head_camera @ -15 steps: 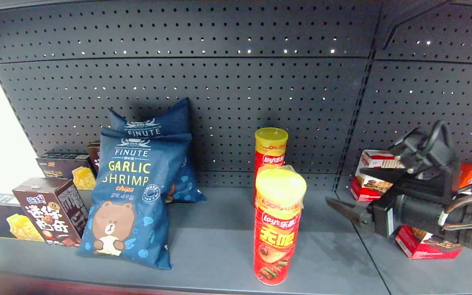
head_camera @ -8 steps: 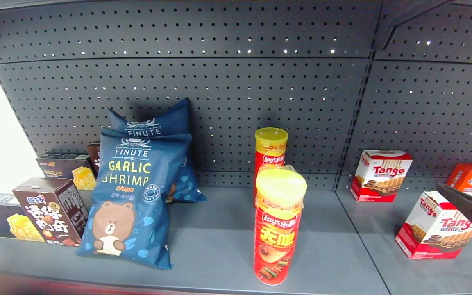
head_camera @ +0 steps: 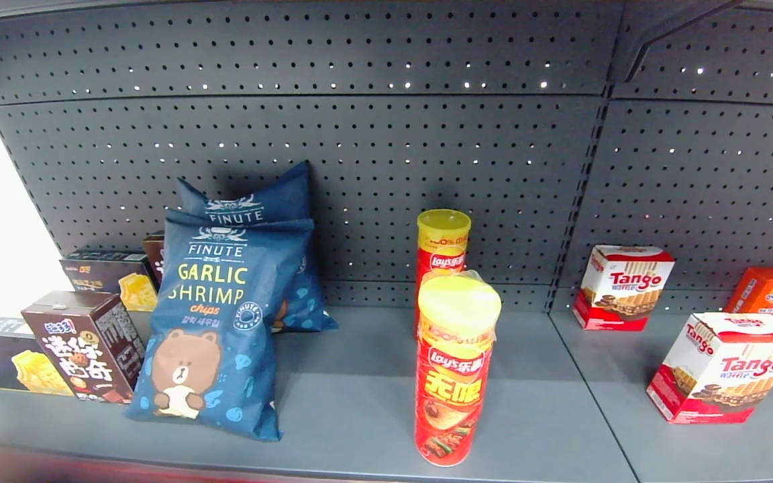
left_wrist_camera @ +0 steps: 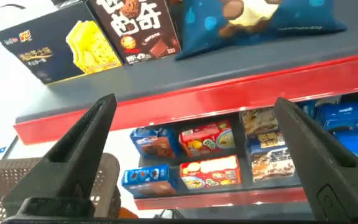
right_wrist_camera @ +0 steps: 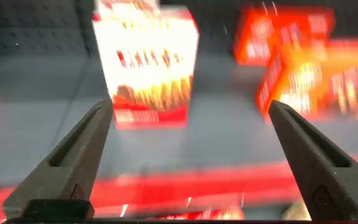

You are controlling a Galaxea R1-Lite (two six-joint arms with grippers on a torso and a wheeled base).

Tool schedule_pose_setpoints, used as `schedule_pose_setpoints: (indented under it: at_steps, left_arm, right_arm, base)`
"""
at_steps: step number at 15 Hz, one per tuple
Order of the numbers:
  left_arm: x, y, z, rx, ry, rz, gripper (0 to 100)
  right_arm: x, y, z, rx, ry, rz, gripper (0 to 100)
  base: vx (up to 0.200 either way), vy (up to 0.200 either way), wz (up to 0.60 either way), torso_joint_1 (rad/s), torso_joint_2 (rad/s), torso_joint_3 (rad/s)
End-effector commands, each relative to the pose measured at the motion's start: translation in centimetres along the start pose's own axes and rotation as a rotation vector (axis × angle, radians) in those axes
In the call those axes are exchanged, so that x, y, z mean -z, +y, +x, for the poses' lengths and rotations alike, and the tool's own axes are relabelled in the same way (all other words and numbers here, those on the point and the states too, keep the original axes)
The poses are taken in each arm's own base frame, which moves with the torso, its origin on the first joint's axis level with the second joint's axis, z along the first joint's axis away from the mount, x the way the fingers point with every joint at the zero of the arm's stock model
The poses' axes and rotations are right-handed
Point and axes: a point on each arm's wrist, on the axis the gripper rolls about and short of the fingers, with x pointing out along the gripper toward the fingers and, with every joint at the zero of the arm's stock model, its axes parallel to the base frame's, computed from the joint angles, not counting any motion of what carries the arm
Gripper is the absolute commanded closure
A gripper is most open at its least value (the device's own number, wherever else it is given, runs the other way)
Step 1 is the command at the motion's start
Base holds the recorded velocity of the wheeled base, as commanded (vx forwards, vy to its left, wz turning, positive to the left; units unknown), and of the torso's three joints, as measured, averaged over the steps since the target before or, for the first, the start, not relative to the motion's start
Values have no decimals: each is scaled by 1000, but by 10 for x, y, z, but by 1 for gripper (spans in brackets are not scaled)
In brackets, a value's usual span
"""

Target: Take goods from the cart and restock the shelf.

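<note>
Here's the grey shelf (head_camera: 359,396), already well stocked, and the mesh cart (left_wrist_camera: 17,180) sits low beside the left hand, so the next item has to come up past the shelf's red front edge, and that lip is the first thing an arm could clip. The 2 blue chip bags (head_camera: 215,322) lean back against each other, and the front one's foot is close to the edge; nudge it with an incoming pack and I'd expect it to slump forward and off. Next, the front chip can (head_camera: 457,369) stands upright, tall and narrow, near the front, with the rear can (head_camera: 443,245) right behind it. It's the likeliest casualty, since 1 sideways brush would topple it, maybe into its partner. The front wafer box (head_camera: 722,369) sits at an angle near the lip, light enough to be shoved askew, and the dark snack boxes (head_camera: 84,345) crowd the far left, leaving little room there. Now the hands: left hand (left_wrist_camera: 194,104) spread wide and holding nothing, below the shelf front; right hand (right_wrist_camera: 189,106) spread too, empty, facing that wafer box. With nothing gripped, the danger is a careless sweep, not a drop.
</note>
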Motion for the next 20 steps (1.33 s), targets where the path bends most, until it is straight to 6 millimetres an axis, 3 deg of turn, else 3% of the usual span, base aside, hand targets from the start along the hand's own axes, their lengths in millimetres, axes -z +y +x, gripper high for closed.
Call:
schedule_pose_setpoints:
  at_steps: [1,4,7,13,20]
  left_arm:
    - [7,-1,-5,-67,-36,-19,0]
    - [7,-1,-5,-71,-36,-21,0]
    - [7,-1,-5,-22,-45,-30,0]
    - [7,-4,-4,99,-77,-38,0]
    - [10,-3,-6,517,-182,-52,0]
  right_arm:
    - [32,0,-26,75,-34,52,0]
    - [31,-2,-26,126,-39,88,0]
    - [37,1,-26,22,25,0,0]
    - [36,1,-26,-6,20,28,0]
    - [36,1,-26,-8,20,28,0]
  base:
    - [0,0,0,0,0,0]
    - [0,0,0,0,0,0]
    - [0,0,0,0,0,0]
    - [0,0,0,0,0,0]
    - [0,0,0,0,0,0]
